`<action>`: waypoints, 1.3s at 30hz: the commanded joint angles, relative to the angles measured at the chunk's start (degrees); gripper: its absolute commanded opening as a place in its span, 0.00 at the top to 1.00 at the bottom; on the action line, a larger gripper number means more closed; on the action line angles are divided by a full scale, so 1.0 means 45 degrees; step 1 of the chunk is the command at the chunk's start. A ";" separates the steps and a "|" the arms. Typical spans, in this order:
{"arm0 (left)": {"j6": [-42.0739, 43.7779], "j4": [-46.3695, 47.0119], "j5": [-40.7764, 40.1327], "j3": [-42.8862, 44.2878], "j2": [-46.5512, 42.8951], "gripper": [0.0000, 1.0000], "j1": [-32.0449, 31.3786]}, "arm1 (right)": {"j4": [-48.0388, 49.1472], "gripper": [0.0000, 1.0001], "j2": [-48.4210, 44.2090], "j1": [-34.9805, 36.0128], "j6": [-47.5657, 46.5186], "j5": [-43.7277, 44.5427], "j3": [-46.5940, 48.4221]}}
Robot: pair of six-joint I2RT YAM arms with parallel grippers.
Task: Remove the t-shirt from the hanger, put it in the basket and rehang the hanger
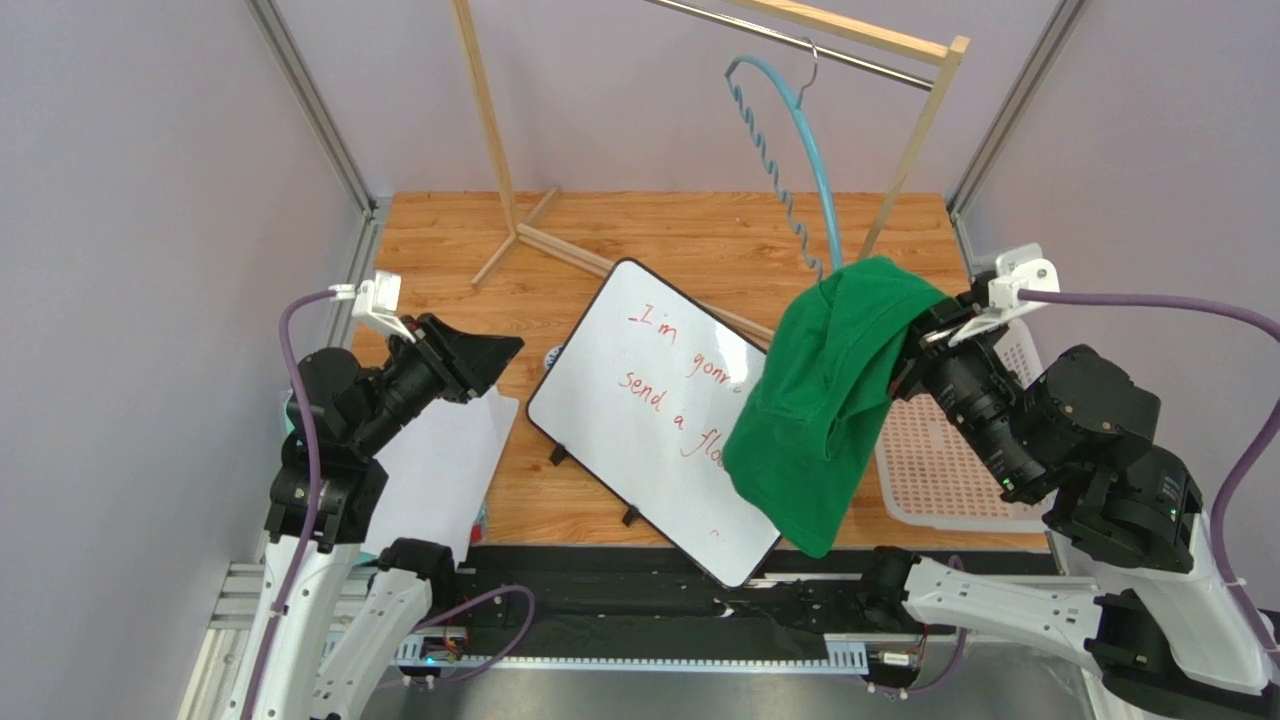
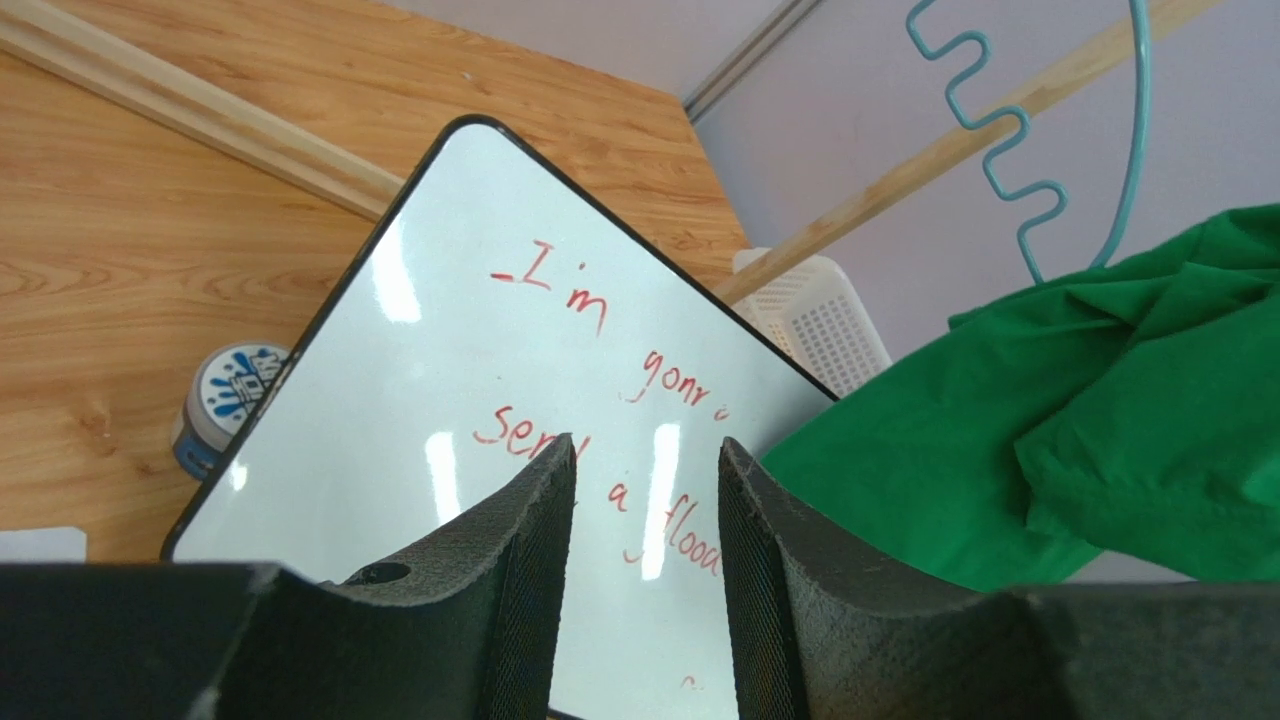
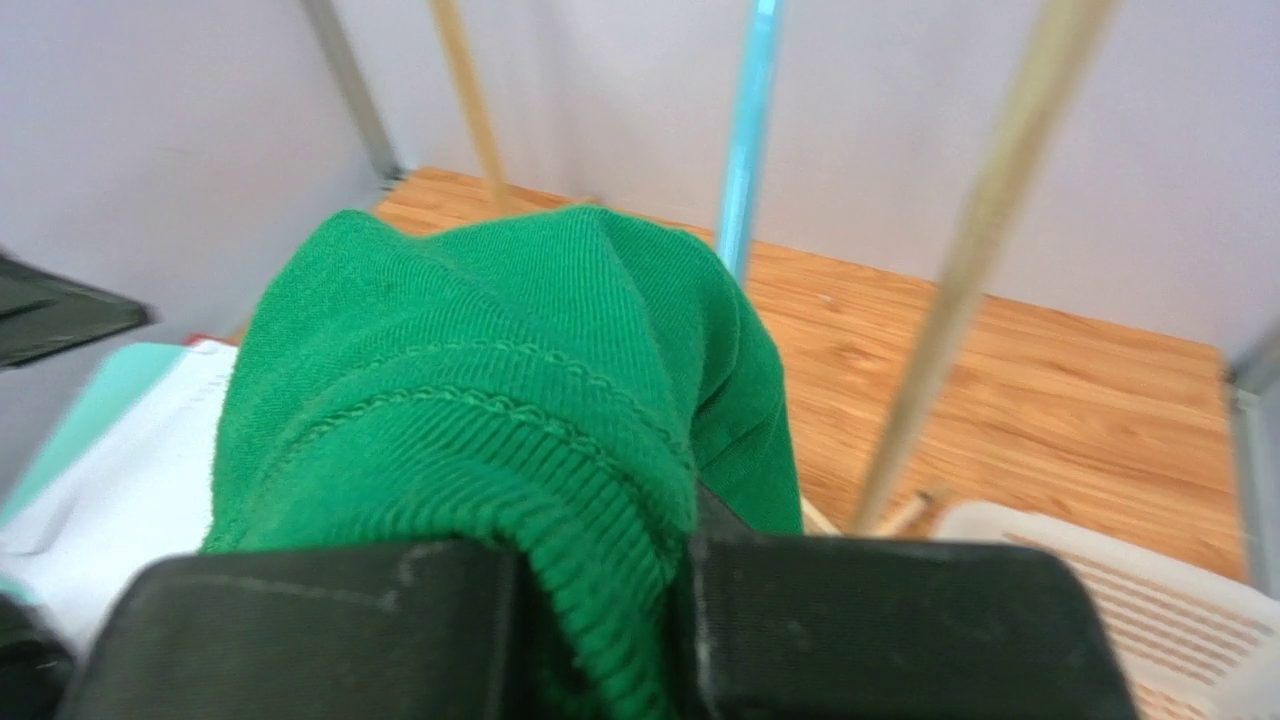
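Right claw (image 1: pixel 914 354) is clamped on the t-shirt (image 1: pixel 824 398). The wrist view shows a ribbed edge bunched between the jaws, with fabric bulging over the top. The rest of the shirt hangs off the claw toward 8 o'clock in the top view, across the right end of the whiteboard (image 1: pixel 646 405).

Key relation: the hanger (image 3: pixel 748 135) sits at 11 o'clock from the claw, hooked on the rail of the wooden rack (image 1: pixel 917 143). In the top view its long axis runs near vertical, hook at 12 and lower tip at about 5. That tip ends right at the top fold of the shirt. I can't tell from any view whether the tip sits inside the fabric or just behind it, so I'm treating it as possibly caught.

I judge the release direction to be along that axis and off the tip, so I'd pull toward 5–6 o'clock. A sideways pull risks swinging the hanger on its hook.

The right arm is the near one. Its forearm comes in from 4 o'clock, wrist raised above the white basket (image 1: pixel 944 465), claw pointing to 10.

Left claw (image 1: pixel 496 354) has its jaws parted with nothing between them. It's aimed at about 3 o'clock across the whiteboard, elbow folded back, well apart from the shirt.
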 commanded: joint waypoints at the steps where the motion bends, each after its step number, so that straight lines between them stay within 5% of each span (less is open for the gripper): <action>1: -0.0126 0.1198 0.0885 -0.0167 -0.0348 0.54 0.0039 | -0.0800 1.00 -0.0229 0.0043 -0.1155 0.2969 0.0311; 10: 0.0051 0.1140 0.1725 -0.0264 -0.0172 0.54 0.0039 | -0.0411 1.00 -0.0600 0.0024 -0.3048 0.7031 -0.0039; 20: -0.0242 0.1530 0.1726 -0.0948 -0.1129 0.54 0.0039 | -0.0019 1.00 -0.0192 -0.0674 -0.3149 0.8149 -0.0978; 22: -0.0125 0.1453 0.1784 -0.0890 -0.1110 0.54 0.0039 | -0.0019 1.00 0.0197 -0.1728 -0.2915 0.7099 -0.1055; 26: 0.0090 0.1062 0.1784 -0.0831 -0.1090 0.54 0.0039 | -0.0116 1.00 0.1153 -0.8020 -0.1281 0.2065 -0.1679; 29: -0.0007 0.1197 0.1707 -0.0968 -0.1188 0.54 0.0020 | -0.0137 1.00 0.1235 -1.0553 -0.0108 -0.1162 -0.1720; 39: -0.0165 0.1102 0.1706 -0.0968 -0.1129 0.54 0.0039 | -0.0331 1.00 0.3049 -1.3701 0.1304 -0.2691 0.0465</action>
